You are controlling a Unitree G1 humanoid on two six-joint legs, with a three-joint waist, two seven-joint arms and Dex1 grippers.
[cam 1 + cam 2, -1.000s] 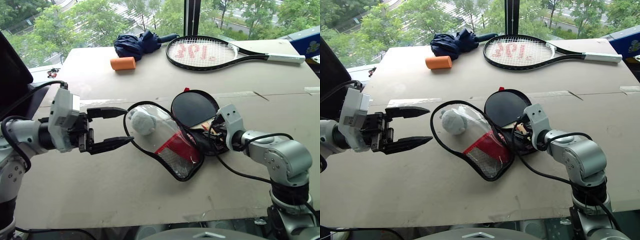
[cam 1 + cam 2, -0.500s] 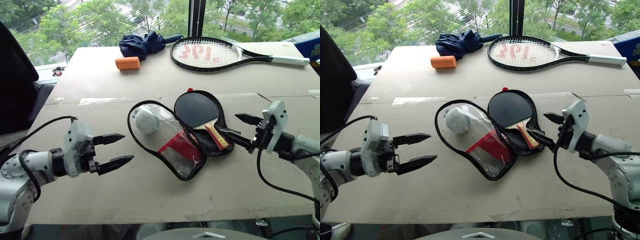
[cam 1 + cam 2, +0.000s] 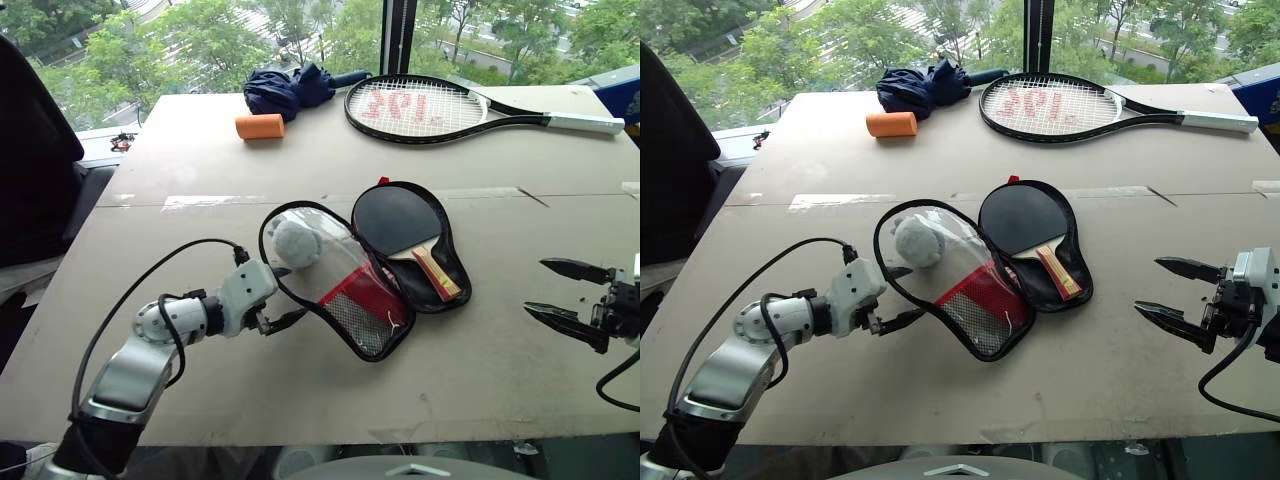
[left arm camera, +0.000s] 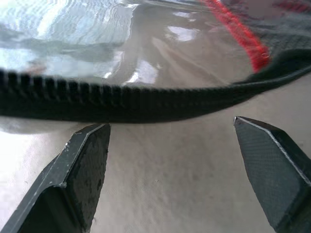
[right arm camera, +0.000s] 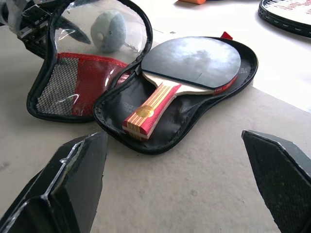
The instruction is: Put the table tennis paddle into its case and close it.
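Left eye view: left gripper [image 3: 279,297] low, spread at case [image 3: 340,290] rim.

a pale beige worktop [image 3: 300,390] is seen, crossed by a taped seam. beyond its far edge a window is filled with daylit green trees [image 3: 180,40], split by a dark vertical frame post [image 3: 397,35]. a dark shape stands at the left.
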